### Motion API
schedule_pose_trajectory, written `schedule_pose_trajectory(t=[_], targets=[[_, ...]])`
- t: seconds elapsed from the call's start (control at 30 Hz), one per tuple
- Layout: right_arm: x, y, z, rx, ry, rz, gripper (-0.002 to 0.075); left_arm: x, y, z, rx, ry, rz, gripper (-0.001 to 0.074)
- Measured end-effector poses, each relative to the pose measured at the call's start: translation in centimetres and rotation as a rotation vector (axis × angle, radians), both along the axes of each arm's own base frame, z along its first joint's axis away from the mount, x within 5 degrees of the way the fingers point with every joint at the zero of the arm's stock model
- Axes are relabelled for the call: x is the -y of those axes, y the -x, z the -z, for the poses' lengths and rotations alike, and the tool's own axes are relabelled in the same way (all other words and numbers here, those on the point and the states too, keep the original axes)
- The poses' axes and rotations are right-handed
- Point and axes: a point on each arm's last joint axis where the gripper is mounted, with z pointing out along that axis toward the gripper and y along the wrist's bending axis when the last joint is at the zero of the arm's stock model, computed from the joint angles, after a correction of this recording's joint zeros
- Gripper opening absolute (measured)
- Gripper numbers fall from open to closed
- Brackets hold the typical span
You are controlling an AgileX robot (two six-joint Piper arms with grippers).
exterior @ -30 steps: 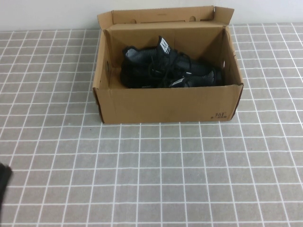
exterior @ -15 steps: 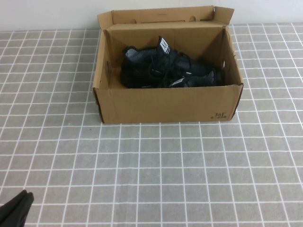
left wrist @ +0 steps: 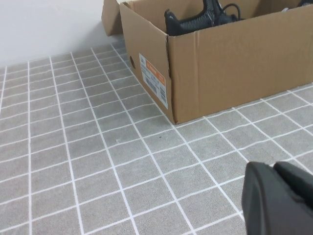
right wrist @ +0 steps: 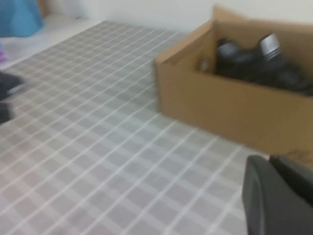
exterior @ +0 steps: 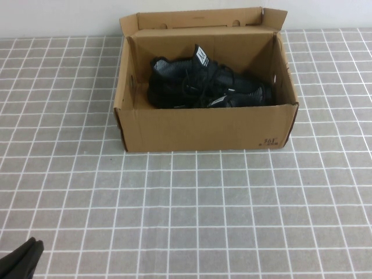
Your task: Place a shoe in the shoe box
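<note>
The brown cardboard shoe box [exterior: 203, 128] stands open at the back middle of the table, its lid flap up against the wall. Two black sneakers lie inside. The shoe [exterior: 235, 96] with a thin silvery stripe is nearer the front wall. Its mate [exterior: 186, 72] lies behind it, with an upright white-logo tongue tag. The box also shows in the left wrist view [left wrist: 234, 63] and the right wrist view [right wrist: 234, 107]. My left gripper [exterior: 32, 244] [left wrist: 274, 169] is shut and empty, low at the near left corner. My right gripper [right wrist: 268, 160] is shut and empty, outside the high view.
The table is covered by a grey cloth with a white grid [exterior: 192, 209]. A white wall runs behind the box. A printed label [left wrist: 153, 81] is on the box's left end wall. Something blue [right wrist: 19, 17] stands beyond the table's left side.
My left gripper has come down, and now shows at the near left corner of the high view. The box and shoes have not moved.
</note>
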Motion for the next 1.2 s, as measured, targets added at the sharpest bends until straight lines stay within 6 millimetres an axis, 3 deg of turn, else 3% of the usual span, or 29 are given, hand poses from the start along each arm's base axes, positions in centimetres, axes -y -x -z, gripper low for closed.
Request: schedule_pose_trajectory(t=[0.23,0.47,0.73,1.2], targets=[[1.5,-1.7,0.5,0.155,-0.020,0.342,-0.0016,0.0,0.0,0.0,-0.001,-0.001,0.000,0.0000],[3.2,-2.1,5.2,0.301,-0.122,0.634,-0.0016,0.0,0.0,0.0,-0.004,-0.001,0.001,0.0000],[3.5,-1.0,8.9,0.326,-0.185,0.669,-0.0016,0.0,0.0,0.1,-0.008,-0.003,0.001,0.0000],[3.5,-1.0,9.0,0.324,-0.214,0.665,-0.0017,0.0,0.0,0.1,-0.012,-0.002,0.002,0.0000]])
